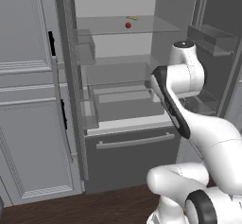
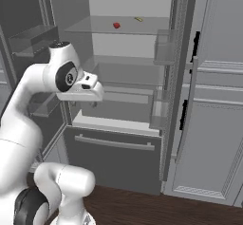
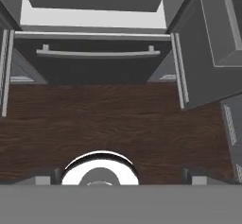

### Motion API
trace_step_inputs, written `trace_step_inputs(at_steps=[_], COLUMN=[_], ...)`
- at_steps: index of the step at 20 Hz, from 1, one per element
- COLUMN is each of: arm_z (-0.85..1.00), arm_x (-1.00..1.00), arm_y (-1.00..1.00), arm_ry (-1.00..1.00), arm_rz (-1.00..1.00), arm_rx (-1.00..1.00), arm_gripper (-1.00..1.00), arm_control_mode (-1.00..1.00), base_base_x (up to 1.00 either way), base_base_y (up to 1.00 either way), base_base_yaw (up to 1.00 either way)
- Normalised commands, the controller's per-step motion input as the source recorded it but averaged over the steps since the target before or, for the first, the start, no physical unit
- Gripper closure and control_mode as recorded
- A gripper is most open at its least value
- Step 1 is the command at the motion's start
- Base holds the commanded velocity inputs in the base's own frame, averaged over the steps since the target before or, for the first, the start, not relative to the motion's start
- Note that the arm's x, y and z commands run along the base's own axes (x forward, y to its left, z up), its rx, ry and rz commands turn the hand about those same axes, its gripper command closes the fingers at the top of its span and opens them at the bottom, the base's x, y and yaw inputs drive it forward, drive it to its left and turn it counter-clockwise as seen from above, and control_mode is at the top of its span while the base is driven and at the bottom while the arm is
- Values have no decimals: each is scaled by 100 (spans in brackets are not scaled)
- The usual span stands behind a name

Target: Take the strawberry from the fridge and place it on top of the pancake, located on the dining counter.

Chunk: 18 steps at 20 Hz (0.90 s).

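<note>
You're looking at a fridge [image 1: 127, 157] with matt dark grey fronts and a brushed silver metal drawer handle [image 3: 97, 54]. Its shelves [image 2: 118, 27] look like clear, smooth glass against a pale matt interior. The strawberry [image 1: 128, 25] is flat, bright red. The floor [image 3: 94, 119] is dark wood with visible grain.

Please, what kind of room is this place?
Most likely a kitchen: an open fridge with glass shelves, one holding a strawberry, stands between panelled cabinets on a dark wood floor.
</note>
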Motion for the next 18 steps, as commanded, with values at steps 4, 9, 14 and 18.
trace_step_inputs(at_steps=[4, 9, 14, 18], arm_z=[-29, -45, -12, -24], arm_x=[-44, -28, -3, -3], arm_y=[10, 22, 23, -2], arm_ry=[-9, -3, 1, 2], arm_rz=[2, 1, 0, 2], arm_rx=[16, 12, -2, -16], arm_gripper=[-100, -100, -100, -100], arm_control_mode=[-100, -100, -100, -100], base_base_x=[0, 0, 0, 0], base_base_y=[0, 0, 0, 0], base_base_yaw=[0, 0, 0, 0])
